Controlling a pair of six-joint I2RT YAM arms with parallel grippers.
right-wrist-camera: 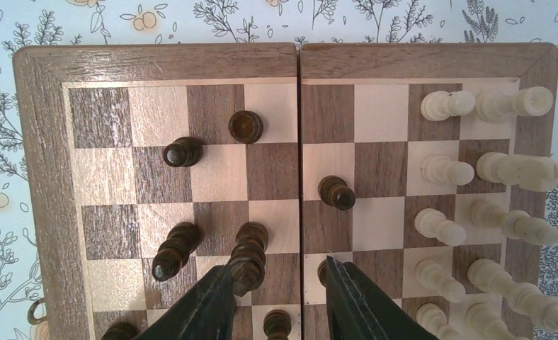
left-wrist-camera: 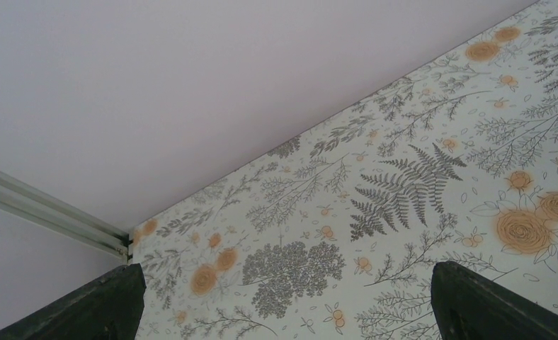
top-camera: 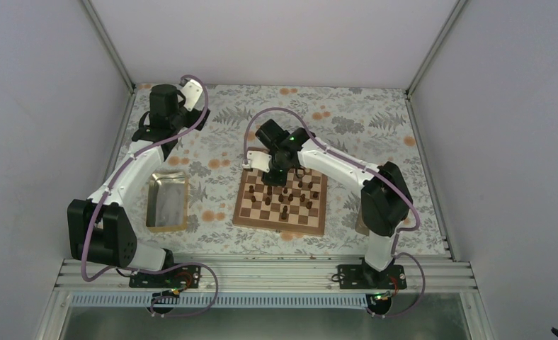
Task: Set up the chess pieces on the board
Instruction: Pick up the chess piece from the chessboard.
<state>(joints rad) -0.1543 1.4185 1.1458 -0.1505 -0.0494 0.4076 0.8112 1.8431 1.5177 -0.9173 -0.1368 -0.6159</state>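
In the right wrist view the near edge of the square wooden chessboard (right-wrist-camera: pixel 156 62) is cut off. The right gripper (right-wrist-camera: pixel 280 283) covers part of it, its two black fingers (right-wrist-camera: pixel 212 304) parted to a middling gap with nothing clamped between them. One dark piece is half hidden behind the right-hand finger, and another (right-wrist-camera: pixel 246 256) stands just beside the left-hand one.

The dark brown wooden chessmen (right-wrist-camera: pixel 246 126) are scattered singly over both halves of the chessboard. The pale beige chessmen (right-wrist-camera: pixel 446 104) fill two straight rows along the right-hand edge, the lowest ones cut off.

From above, the pieces are too small to tell apart, and the right arm hides the chessboard's far edge. The left gripper (left-wrist-camera: pixel 283 304) is spread wide over floral cloth (left-wrist-camera: pixel 403 184), well away from the chessboard. A rectangular metal tray (top-camera: pixel 151 202) lies left of the chessboard (top-camera: pixel 280 225).
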